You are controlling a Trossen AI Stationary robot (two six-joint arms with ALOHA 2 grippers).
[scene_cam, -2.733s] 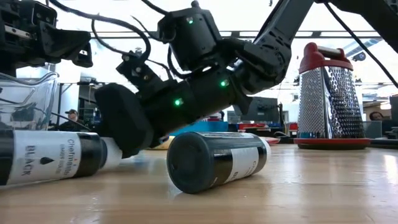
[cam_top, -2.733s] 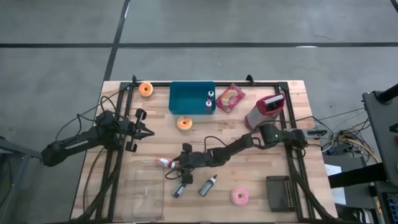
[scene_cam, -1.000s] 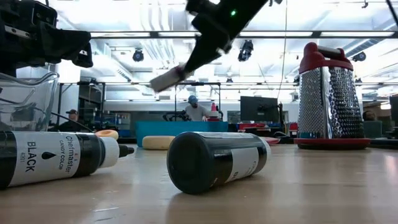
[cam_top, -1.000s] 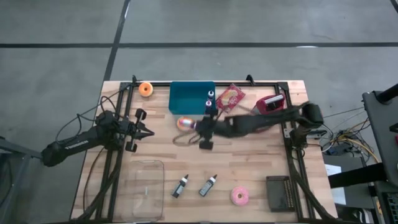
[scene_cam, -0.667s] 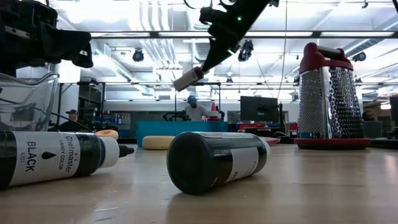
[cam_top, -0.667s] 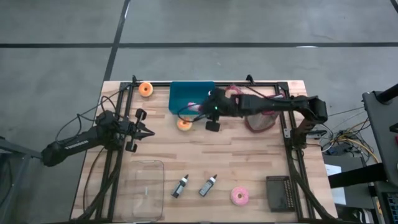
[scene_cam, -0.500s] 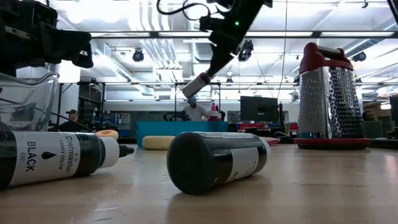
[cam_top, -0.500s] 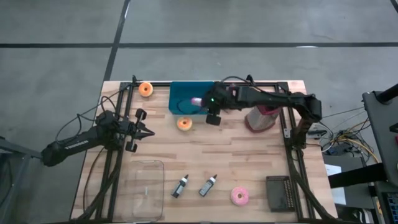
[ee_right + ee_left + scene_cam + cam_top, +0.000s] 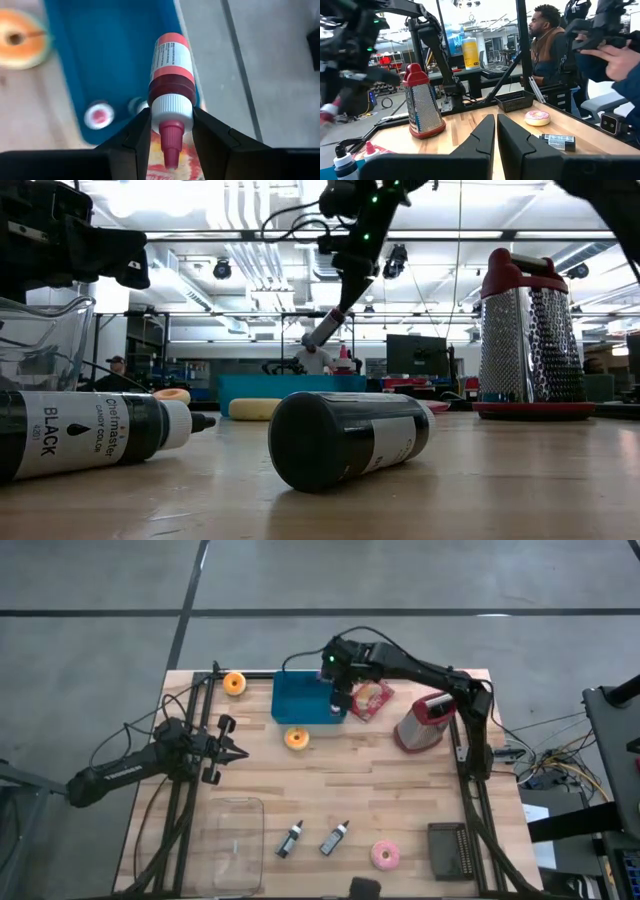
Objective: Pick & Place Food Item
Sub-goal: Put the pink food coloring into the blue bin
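Note:
A small red food-colouring bottle with a white cap hangs in my right gripper, which is shut on it above the right end of the blue tray. The low view shows the bottle high above the table, slanting down. Two capped bottles stand in the tray below it. My left gripper waits shut over the table's left side, holding nothing; its fingers point level. My right gripper pinches the bottle's white cap between its two fingers, one on each side. The fingers slant down from above. The red nozzle points back toward the wrist, and the bottle's body reaches out beyond the fingertips, tilted and clear of the tray.
An orange donut lies just before the tray, another at the far left. A snack packet and grater sit right of the tray. Two black bottles, a clear container and a pink donut lie near.
My right gripper has carried the red bottle from beside the black bottles toward the table's far edge and somewhat up, ending over the blue tray's right end. It has tipped further down, so the bottle slants more steeply.

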